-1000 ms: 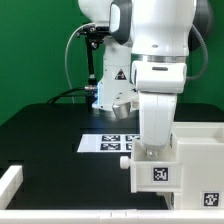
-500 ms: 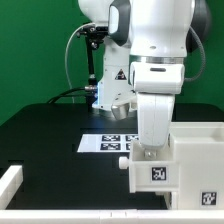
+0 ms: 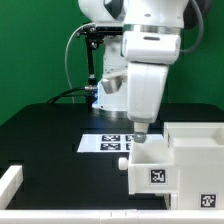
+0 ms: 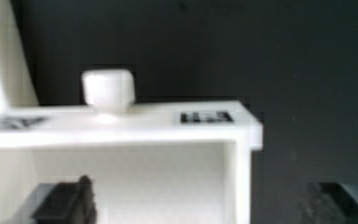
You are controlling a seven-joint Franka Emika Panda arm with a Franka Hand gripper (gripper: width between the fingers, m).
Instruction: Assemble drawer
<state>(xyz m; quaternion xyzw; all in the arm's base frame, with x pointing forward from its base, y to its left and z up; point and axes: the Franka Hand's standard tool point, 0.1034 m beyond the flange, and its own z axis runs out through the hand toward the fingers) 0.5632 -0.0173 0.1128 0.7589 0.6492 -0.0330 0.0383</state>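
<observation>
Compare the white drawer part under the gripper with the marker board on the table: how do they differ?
The drawer part is a raised hollow box; the marker board is a thin flat sheet. The drawer part shows one tag on its front; the marker board carries several. The drawer part lies nearer the camera than the marker board. Both are white.

Even bright lighting; exterior view sharp, wrist view soft, blurred.

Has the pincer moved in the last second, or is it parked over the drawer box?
Yes. Measured against the marker board in the exterior view, the pincer has risen and shifted toward that view's left, clearing the drawer box.
</observation>
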